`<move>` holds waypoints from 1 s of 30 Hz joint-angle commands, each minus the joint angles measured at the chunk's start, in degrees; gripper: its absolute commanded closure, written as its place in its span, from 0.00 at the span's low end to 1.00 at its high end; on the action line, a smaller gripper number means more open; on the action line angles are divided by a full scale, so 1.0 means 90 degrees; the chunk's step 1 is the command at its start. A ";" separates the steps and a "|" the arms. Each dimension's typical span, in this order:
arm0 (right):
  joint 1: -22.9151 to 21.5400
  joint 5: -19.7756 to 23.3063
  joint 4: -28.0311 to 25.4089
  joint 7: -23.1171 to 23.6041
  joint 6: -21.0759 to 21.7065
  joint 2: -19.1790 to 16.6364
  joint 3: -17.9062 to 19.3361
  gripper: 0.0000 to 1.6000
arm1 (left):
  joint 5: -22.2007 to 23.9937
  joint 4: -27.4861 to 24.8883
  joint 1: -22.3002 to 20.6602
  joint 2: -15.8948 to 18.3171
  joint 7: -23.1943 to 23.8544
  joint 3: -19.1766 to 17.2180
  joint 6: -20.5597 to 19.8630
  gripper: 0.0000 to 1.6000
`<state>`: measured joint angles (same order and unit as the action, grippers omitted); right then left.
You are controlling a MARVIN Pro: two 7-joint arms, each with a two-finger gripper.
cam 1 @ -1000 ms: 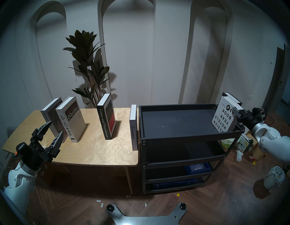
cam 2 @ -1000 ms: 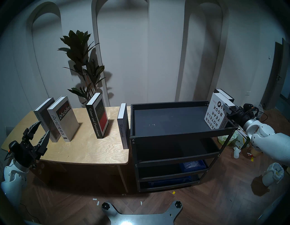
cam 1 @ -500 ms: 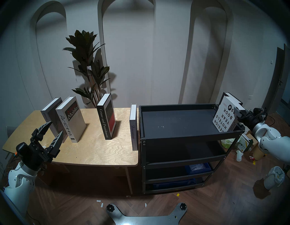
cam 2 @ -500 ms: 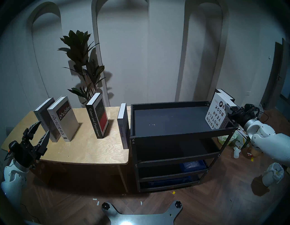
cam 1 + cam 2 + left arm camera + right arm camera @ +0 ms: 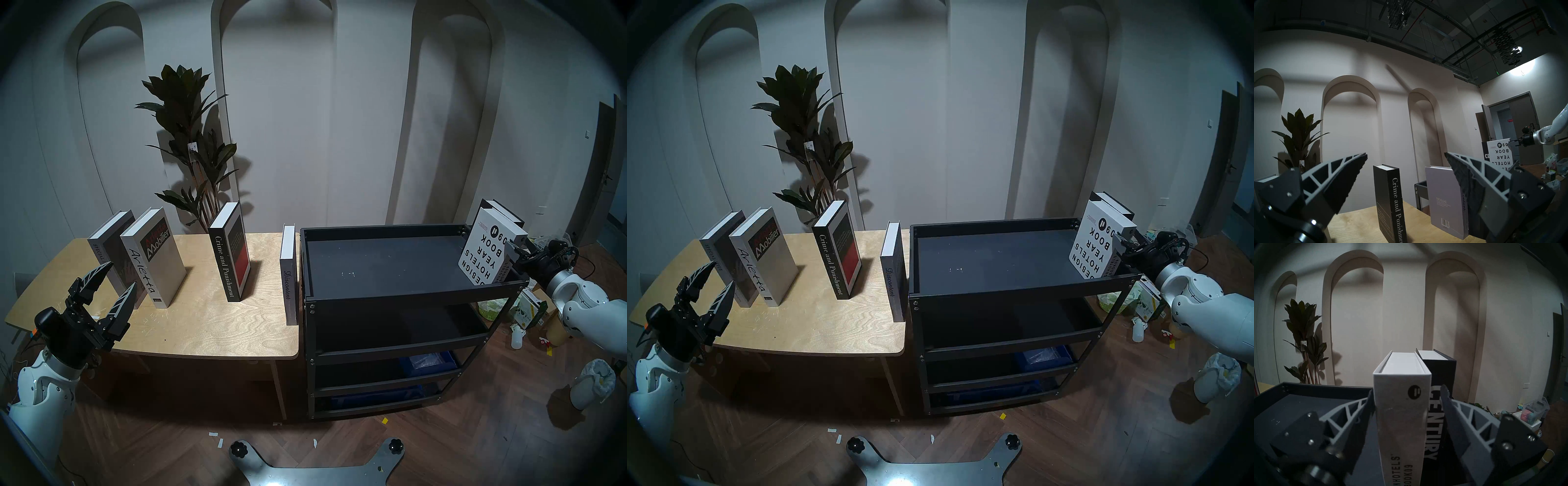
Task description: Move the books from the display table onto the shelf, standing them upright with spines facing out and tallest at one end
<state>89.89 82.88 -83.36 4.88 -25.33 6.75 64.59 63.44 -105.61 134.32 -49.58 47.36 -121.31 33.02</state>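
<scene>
Four books stand on the display table: a grey SPECIAL ISSUE, Arietta, Crime and Punishment and Discontent at its right edge. At the right end of the shelf's top tray, a white Design Hotels Year Book stands upside down against a black CENTURY book. My right gripper is open astride the white spine. Its right finger stands clear of that spine, in front of the CENTURY spine. My left gripper hangs open and empty over the table's front left corner.
A tall potted plant stands behind the table. Blue bins sit on the shelf's lower tiers. Bags, a bottle and a white bin litter the floor at the right. My base plate lies at the bottom.
My right gripper's jaws have spread off the white book and the hand has drawn back slightly. The book stays standing on the shelf. My left arm has not moved.
</scene>
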 commanded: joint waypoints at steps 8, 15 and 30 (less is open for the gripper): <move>0.0362 -0.0196 -0.0102 -0.0240 -0.0540 -0.0056 0.0790 0.00 | -0.0004 -0.0037 -0.0016 0.0009 -0.0006 -0.0034 0.0010 0.00; 0.0607 -0.0337 -0.0152 -0.0402 -0.0982 -0.0056 0.1261 0.00 | -0.0003 -0.0035 -0.0019 0.0009 -0.0003 -0.0032 0.0011 0.00; 0.0669 -0.0547 -0.1468 -0.0272 -0.1928 -0.0006 0.1557 0.00 | 0.0001 -0.0025 -0.0027 0.0009 0.0003 -0.0025 0.0011 0.00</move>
<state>96.19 79.13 -90.97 1.24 -38.86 6.73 77.59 63.46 -105.54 134.24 -49.61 47.39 -121.27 33.02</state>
